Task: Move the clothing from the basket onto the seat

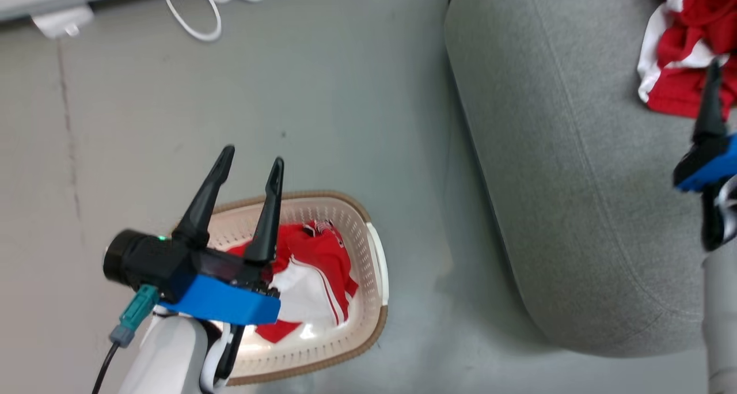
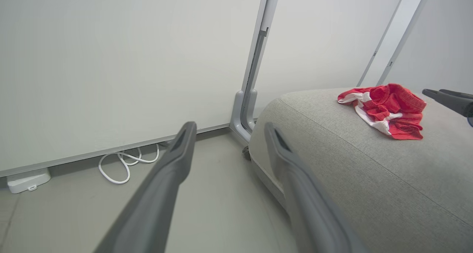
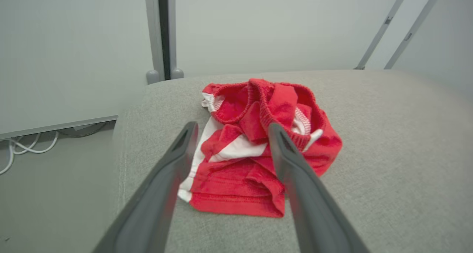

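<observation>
Here, your left gripper [image 1: 254, 154] hangs over the left side of the basket [image 1: 377, 279] in the head view, its two dark fingers spread wide and holding nothing. Beneath it, one red garment [image 1: 314, 267] with a white panel lies crumpled inside the basket. The basket stands on the grey floor [image 1: 345, 123] to the left of the seat [image 1: 564, 181], apart from it. To your right, your right gripper [image 3: 232, 126] hovers over the seat cushion, fingers parted and empty. In the right wrist view they frame the other red garment [image 3: 258, 160]; whether a tip brushes the cloth, you cannot tell. That garment sits bunched on top of the seat, its ribbed waistband and white panels showing, set back from the cushion's rounded edge. Farther off, a white cable [image 1: 201, 14] loops on the floor at the foot of a pale wall panel [image 2: 111, 60]. A small white box [image 2: 27, 179] sits nearby, and a grey upright post [image 2: 251, 79] rises behind the seat's corner.
</observation>
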